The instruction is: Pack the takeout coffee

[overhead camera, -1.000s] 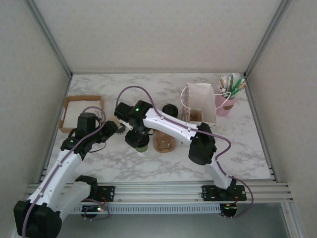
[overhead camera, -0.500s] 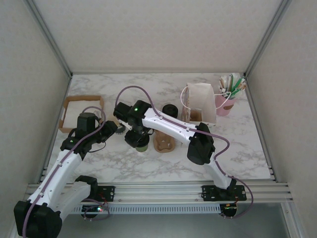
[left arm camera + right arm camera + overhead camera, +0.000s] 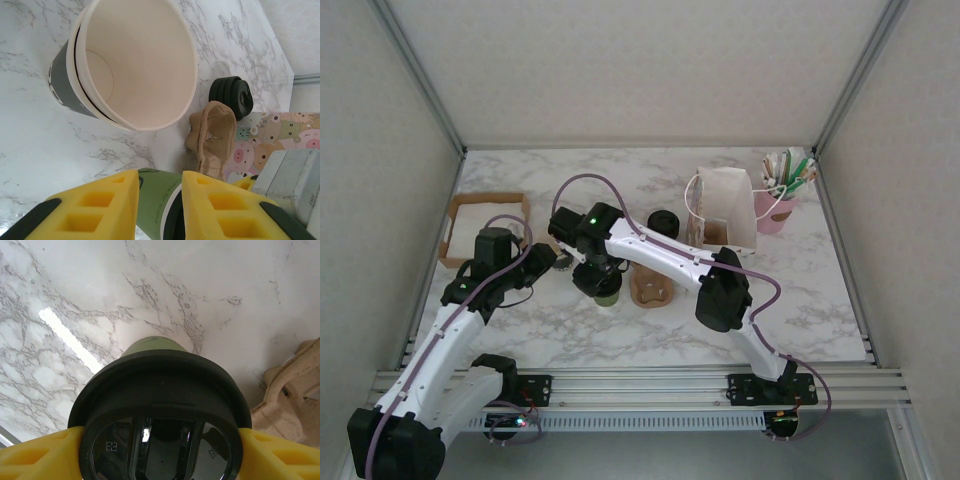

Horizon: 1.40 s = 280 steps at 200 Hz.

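Observation:
The takeout coffee, an olive-green cup under a black lid, stands on the marble left of the brown carrier. My right gripper hangs straight over it. In the right wrist view its yellow fingers meet the lid's rim on both sides, but the right gripper is not yet shut on the cup. My left gripper sits a little to the cup's left, jaws partly open and gripping nothing. In the left wrist view the cup's green side shows through the gap of the left gripper.
A lidless stack of cups stands just beyond the left fingers. Spare black lids lie behind the carrier. A paper bag and a pink utensil holder stand at the back right, and a cardboard tray at the back left.
The right arm's elbow has drifted slightly left while its gripper stays over the cup. The left arm has not moved.

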{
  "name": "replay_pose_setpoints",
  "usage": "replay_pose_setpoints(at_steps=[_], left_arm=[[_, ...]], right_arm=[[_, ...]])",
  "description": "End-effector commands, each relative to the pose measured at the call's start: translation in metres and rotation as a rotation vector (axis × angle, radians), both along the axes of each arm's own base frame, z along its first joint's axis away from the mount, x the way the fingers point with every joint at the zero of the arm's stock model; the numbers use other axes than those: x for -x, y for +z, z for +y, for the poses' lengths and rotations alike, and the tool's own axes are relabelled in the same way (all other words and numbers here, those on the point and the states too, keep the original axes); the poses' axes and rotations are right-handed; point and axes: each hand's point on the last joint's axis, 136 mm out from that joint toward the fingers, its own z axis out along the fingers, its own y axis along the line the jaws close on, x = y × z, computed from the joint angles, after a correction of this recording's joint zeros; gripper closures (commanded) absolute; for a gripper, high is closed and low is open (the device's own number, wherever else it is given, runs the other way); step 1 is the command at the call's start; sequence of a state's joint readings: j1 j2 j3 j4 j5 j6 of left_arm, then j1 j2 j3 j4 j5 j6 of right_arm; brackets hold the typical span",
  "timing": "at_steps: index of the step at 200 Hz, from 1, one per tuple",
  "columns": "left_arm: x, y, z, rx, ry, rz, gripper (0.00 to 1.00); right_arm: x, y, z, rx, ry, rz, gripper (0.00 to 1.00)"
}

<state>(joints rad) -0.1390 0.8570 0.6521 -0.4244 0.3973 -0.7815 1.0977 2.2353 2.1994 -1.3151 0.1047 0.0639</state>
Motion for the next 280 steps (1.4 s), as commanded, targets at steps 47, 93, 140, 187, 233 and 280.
replay_pose_setpoints(at_steps=[47,93,140,187,233,280], left_arm=[[-0.005,0.027,0.005,-0.034,-0.009,-0.056,0.7],[-0.018,0.075,0.007,-0.069,-0.014,-0.147,0.68],[-0.037,0.124,0.004,-0.063,-0.016,-0.263,0.68],[-0.058,0.169,-0.007,-0.019,-0.038,-0.37,0.68],[-0.077,0.191,-0.037,-0.011,-0.106,-0.406,0.69],[-0.09,0.214,-0.095,-0.008,-0.226,-0.442,0.71]], right_arm=[[0.006,0.035,-0.006,-0.033,-0.021,-0.017,0.3],[0.018,0.091,-0.017,-0.14,-0.04,-0.038,0.3],[0.026,0.149,-0.041,-0.248,-0.075,-0.094,0.29],[0.031,0.215,-0.073,-0.383,-0.112,-0.196,0.29],[0.032,0.273,-0.112,-0.504,-0.166,-0.319,0.3],[0.027,0.312,-0.17,-0.561,-0.294,-0.466,0.32]])
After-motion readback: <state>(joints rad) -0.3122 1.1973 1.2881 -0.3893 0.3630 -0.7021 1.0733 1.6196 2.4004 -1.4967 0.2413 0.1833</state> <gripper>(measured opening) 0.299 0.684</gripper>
